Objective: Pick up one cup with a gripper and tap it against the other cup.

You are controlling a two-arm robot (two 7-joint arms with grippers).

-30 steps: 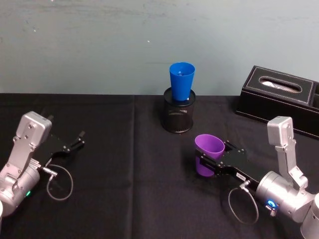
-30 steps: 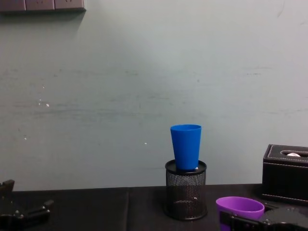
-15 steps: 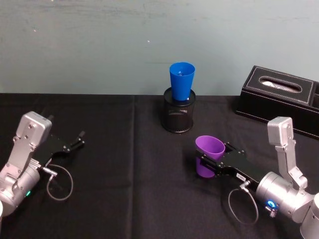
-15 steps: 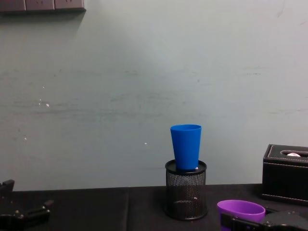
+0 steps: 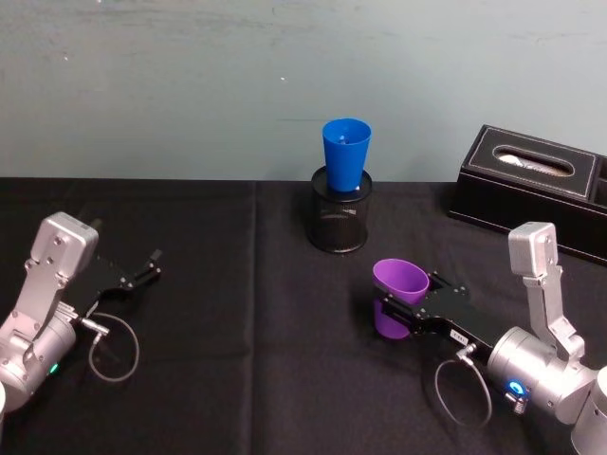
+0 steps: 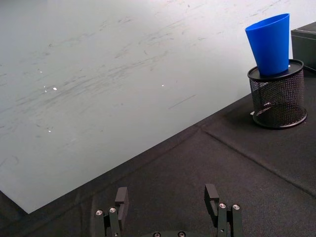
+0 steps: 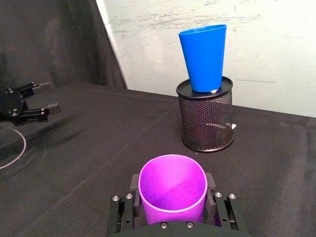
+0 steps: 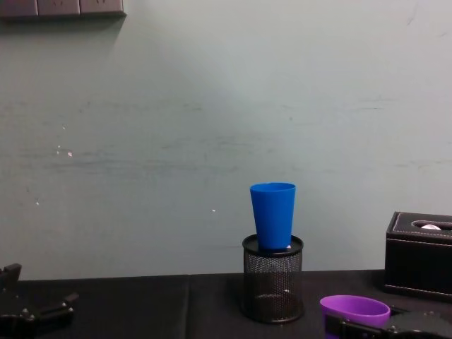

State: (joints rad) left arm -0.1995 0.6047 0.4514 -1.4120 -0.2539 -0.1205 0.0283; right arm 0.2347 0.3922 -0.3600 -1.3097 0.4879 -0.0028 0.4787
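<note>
No writing, label, brand, number or sign can be read anywhere in these views. The purple cup, the blue cup and the black mesh holder carry plain surfaces. A small pale sticker on the right arm is too small to read, and the dark box at the counter's far right corner bears no legible mark.

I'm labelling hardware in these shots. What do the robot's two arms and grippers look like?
Both arms are silver-grey with rounded cylindrical wrists, a boxy grey block above, and a thin grey cable looping from each wrist. The left gripper and right gripper are flat black with two fingers. The right wrist shows a blue ring light, the left a small green one.
</note>
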